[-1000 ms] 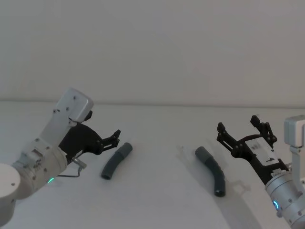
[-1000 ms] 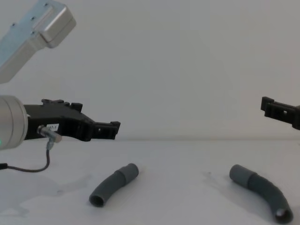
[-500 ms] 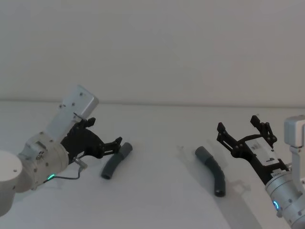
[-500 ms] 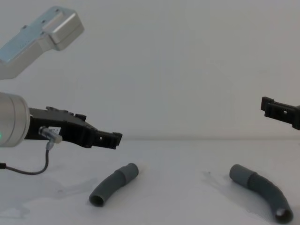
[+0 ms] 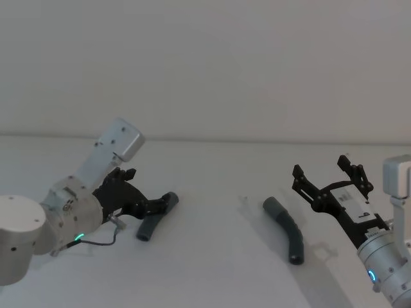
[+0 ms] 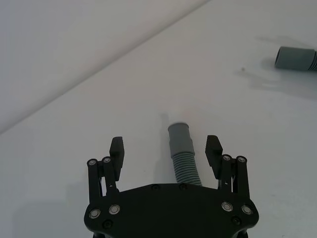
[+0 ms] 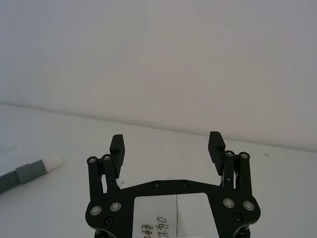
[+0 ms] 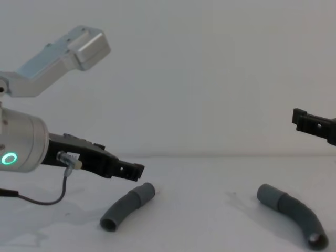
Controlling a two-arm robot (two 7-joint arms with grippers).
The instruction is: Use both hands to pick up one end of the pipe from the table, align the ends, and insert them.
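On the left side of the table (image 5: 212, 256), the left gripper (image 6: 165, 147) reaches in from the near left and tilts down toward the right. Its fingers (image 6: 117, 147) are spread apart and hold nothing. The left wrist view shows the collared end (image 6: 180, 138) of the left pipe piece (image 5: 153, 221) lying between them, clear of both. From the chest view the fingertips sit just above that collar; contact cannot be made out. A green ring light (image 8: 9, 158) glows on the silver wrist, and a thin dark cable (image 8: 52, 197) loops beneath it.

At the near right, the right gripper (image 5: 320, 165) is raised above the table and angled toward the far left. Its fingers (image 7: 117, 144) are wide apart and empty. A white label sticker (image 7: 163, 218) on its body carries handwritten marks that cannot be read with certainty.

Both pipe pieces lie flat on the white surface, well apart from each other. The left one curves from its open near end up to its collar on the far right. The right pipe piece (image 5: 289, 231) lies just left of the right gripper, untouched, with its collar (image 5: 271, 206) at the far end. The right wrist view catches a grey collared end; which piece it belongs to cannot be told.
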